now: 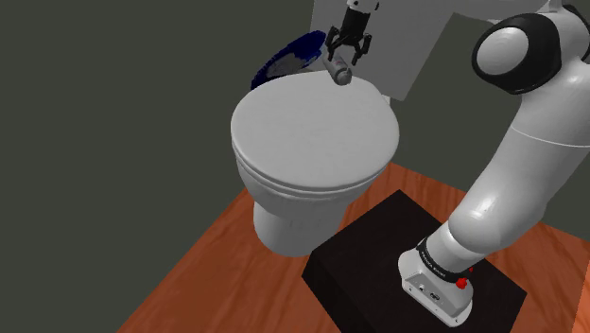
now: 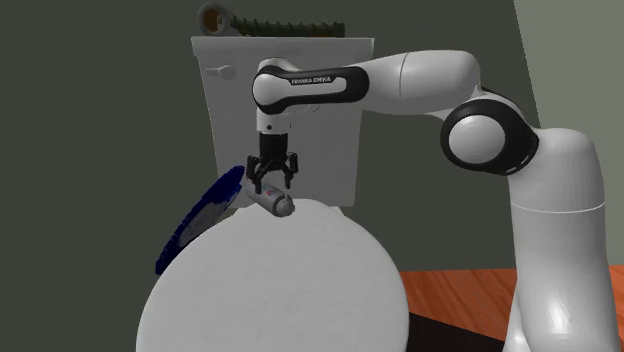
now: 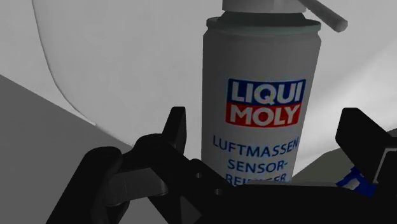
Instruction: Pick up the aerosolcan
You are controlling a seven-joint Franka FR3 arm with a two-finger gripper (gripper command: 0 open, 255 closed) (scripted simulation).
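Observation:
The aerosol can (image 3: 261,108) is white with a blue and red LIQUI MOLY label and a white cap with a thin nozzle tube. It lies on its side at the back of the white toilet lid (image 1: 312,132), near the tank. My black gripper (image 1: 348,52) hangs straight down over the can (image 1: 338,73), open. In the wrist view the can lies between the two fingers (image 3: 175,130), with a narrow gap on each side. In the second exterior view the gripper (image 2: 272,182) is just above the can (image 2: 272,204).
The white tank (image 2: 280,110) rises right behind the can, with a long ribbed object on its top. A dark blue curved thing (image 2: 200,225) leans beside the toilet. The black stand (image 1: 407,265) sits on the wooden floor (image 1: 217,274).

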